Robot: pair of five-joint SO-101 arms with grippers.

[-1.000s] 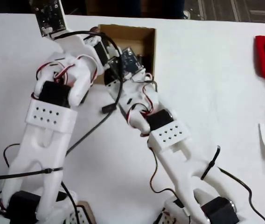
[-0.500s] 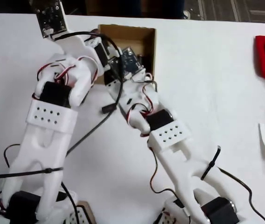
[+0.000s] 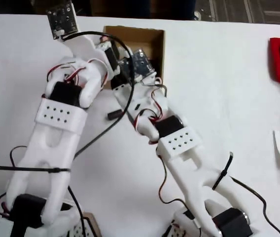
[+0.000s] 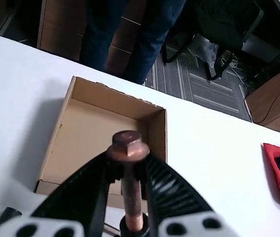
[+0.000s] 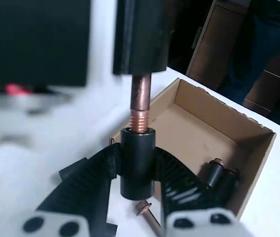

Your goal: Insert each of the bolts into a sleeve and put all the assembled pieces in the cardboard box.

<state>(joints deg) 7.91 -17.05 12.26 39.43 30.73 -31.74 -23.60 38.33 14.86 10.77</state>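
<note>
White counter; cardboard box at its far edge, both arms meeting over the box's near wall.

Left wrist view: left hand clamped on copper bolt, just below the hex head.

Right wrist view: right hand clamped on black sleeve, bolt's threaded tip at the sleeve's mouth. Two assembled pieces lie in a box corner.

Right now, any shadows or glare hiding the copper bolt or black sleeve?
Left wrist view: a grey shadow lies on the white table beside the open cardboard box; the copper-coloured hex bolt is evenly lit, with a faint highlight on its head. Right wrist view: the black cylindrical sleeve stands out against the pale table, no glare. High view: soft shadows on the table.
</note>
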